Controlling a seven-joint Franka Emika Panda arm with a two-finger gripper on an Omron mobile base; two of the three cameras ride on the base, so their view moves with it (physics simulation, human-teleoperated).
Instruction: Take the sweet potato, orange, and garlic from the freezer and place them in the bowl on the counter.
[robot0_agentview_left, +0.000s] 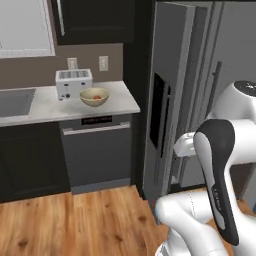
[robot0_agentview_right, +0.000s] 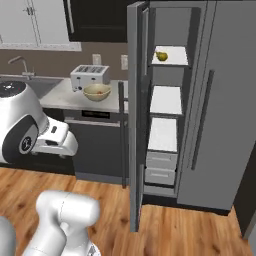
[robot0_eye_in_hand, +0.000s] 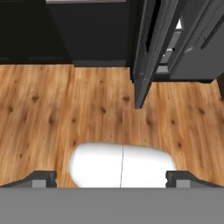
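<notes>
The jaws stand wide apart with nothing between them: in the hand view the two dark fingertips (robot0_eye_in_hand: 41, 178) sit at the lower left and lower right corners of the frame, over the wooden floor (robot0_eye_in_hand: 52, 109), with the bottom edge of the open freezer door (robot0_eye_in_hand: 146, 52) reaching down from the upper right.

In the right base view the freezer (robot0_agentview_right: 167, 100) fills the centre, its long door swung open toward the camera. The orange (robot0_agentview_right: 161, 55) rests on the top white shelf (robot0_agentview_right: 172, 56), toward the shelf's left end, in the upper middle of the frame. The two shelves below it and the grey drawers (robot0_agentview_right: 160, 167) near the bottom show no food.

The bowl (robot0_agentview_right: 97, 92) stands on the counter (robot0_agentview_right: 65, 97) at left of centre in that view, just in front of the silver toaster (robot0_agentview_right: 90, 76) and close to the counter's right end. A small reddish-orange item, the sweet potato (robot0_agentview_left: 95, 97), lies inside the bowl; it shows best in the left base view, where the bowl sits in the upper left part of the frame beside the toaster, with the sink (robot0_agentview_left: 15, 102) at the far left edge. Below the counter is a dark dishwasher front (robot0_agentview_left: 97, 150).
</notes>
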